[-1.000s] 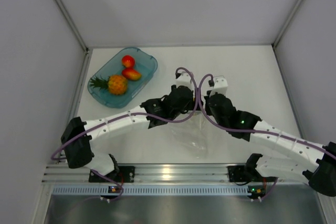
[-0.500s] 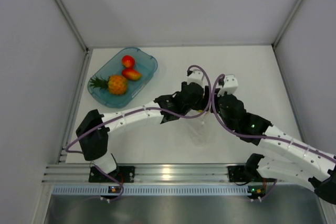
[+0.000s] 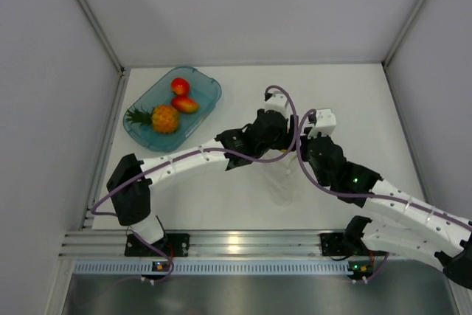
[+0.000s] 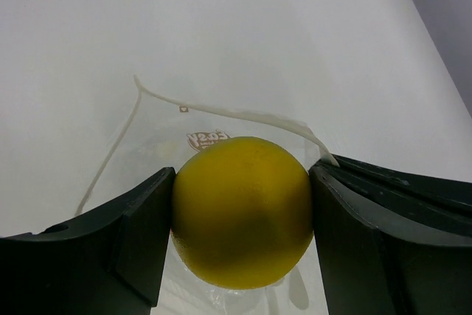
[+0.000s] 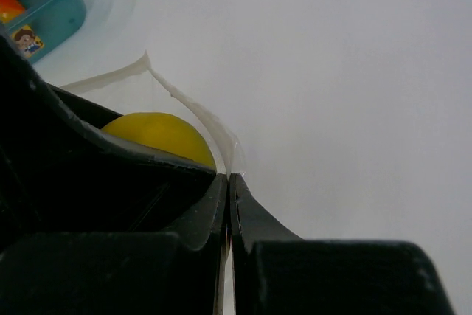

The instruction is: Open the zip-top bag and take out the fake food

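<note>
The left tool point(image 4: 241, 182) pinches the yellow lemon point(image 5: 158, 136) at the open mouth of the zip-top bag point(image 4: 158, 134). The right tool point(image 5: 228, 182), pressed together, nips the bag's rim. The pineapple point(image 3: 164, 118) and red fruits point(image 3: 180, 85) lie in the teal tray point(image 3: 140, 129) at the bench's point(image 3: 354, 101) far left.

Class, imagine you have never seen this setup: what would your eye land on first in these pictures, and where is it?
A bright yellow lemon fills the left wrist view, clamped in the left gripper at the open mouth of the clear bag mid-table. Beside it the right gripper pinches the bag's rim. At far left a teal tray holds a pineapple and two red fruits.
</note>
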You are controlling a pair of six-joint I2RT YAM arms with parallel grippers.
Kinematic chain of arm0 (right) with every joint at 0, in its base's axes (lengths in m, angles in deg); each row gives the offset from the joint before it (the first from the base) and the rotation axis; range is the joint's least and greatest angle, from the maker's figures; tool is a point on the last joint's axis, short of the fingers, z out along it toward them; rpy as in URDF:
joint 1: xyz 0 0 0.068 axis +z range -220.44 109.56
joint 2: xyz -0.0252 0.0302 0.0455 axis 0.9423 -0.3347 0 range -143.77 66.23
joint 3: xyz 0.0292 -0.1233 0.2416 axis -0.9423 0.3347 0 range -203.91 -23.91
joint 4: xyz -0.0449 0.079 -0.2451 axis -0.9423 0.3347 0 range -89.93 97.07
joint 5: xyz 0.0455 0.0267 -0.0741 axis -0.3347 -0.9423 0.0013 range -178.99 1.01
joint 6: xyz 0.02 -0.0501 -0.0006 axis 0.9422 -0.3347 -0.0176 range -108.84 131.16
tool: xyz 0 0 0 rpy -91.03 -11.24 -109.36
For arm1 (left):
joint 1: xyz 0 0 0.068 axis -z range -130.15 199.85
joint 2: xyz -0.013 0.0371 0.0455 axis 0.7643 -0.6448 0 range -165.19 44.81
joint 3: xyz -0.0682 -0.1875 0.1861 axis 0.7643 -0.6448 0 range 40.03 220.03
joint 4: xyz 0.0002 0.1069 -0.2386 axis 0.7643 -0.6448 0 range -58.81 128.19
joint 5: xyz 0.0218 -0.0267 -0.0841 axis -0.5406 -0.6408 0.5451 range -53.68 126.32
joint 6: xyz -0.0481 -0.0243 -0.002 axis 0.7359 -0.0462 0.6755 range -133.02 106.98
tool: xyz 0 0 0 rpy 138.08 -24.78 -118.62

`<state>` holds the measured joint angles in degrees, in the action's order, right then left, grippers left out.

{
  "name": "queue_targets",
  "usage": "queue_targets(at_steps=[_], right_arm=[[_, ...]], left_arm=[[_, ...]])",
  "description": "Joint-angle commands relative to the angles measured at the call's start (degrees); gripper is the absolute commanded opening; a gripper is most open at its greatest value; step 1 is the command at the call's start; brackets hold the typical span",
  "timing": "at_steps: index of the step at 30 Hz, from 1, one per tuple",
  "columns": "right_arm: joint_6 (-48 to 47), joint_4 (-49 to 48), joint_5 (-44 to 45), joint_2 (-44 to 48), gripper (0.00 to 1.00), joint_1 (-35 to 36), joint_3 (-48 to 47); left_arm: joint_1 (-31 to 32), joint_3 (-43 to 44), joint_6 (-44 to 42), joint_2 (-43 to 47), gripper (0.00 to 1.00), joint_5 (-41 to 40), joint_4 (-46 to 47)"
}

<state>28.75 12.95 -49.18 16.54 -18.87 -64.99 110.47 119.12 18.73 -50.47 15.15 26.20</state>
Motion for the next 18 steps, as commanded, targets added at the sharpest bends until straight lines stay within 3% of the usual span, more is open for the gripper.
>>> queue_targets(at_steps=[1,12,18], right_arm=[[-0.1,-2.86,0.7,-1.89,0.0,0.11,-0.14],[2.01,-4.1,0.44,-2.87,0.0,-0.42,0.3],[2.37,-3.48,0.71,-2.16,0.0,-0.42,-0.14]], left_arm=[[0.38,2.12,1.91,3.87,0.0,5.43,4.96],[0.29,-2.53,1.3,14.41,0.0,5.62,5.4],[-0.5,-3.68,-2.65,17.32,0.0,-8.61,2.86]])
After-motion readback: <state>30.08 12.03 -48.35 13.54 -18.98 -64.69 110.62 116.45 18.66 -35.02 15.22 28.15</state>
